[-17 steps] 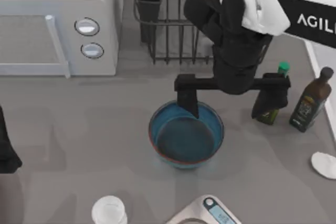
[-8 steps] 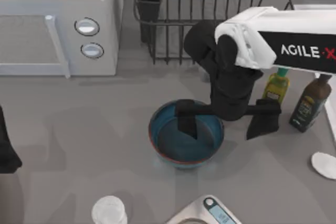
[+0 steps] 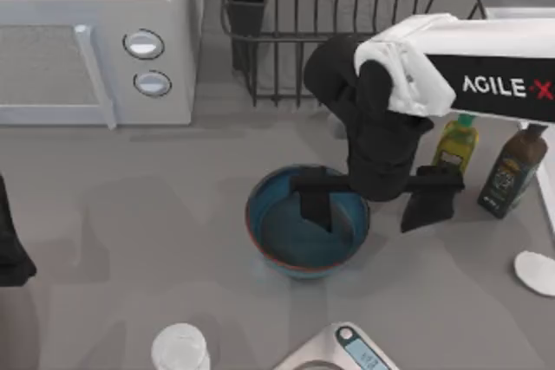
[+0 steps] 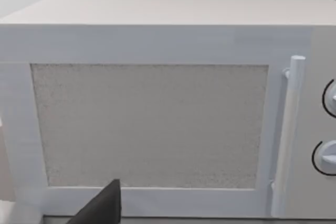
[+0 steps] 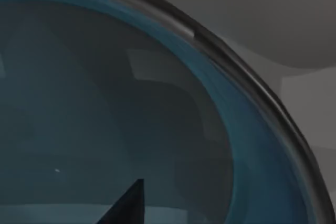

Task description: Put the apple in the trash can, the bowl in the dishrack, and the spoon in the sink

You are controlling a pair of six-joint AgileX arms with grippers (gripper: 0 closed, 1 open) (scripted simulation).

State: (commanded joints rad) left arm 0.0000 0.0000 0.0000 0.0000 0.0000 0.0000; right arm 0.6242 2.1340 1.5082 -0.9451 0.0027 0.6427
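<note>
Bowl [image 3: 305, 231] sitting mid-counter, toward front edge. Right gripper [image 3: 375, 197] spread wide, straddling far-right rim: one finger inside, one outside. Left arm idling at left edge. Risk: thin rim slipping during squeeze, bowl tipping when lifting toward dishrack [image 3: 347, 23].

Bowl [image 3: 277, 244]: blue wall, grey-blue inside, thin reddish-brown rim. Dishrack [image 3: 295, 6]: black wire, dark cup at its left corner. Microwave [image 3: 95, 32]: white, speckled grey door panel, two pale round knobs. Table [image 3: 130, 214]: plain grey. Right gripper [image 3: 375, 193]: black; arm white with black band, white lettering. Bottles, right: one yellow-green [image 3: 457, 143] with green cap, one dark olive [image 3: 512, 171]. Scale [image 3: 347, 353]: grey, light blue display.
</note>
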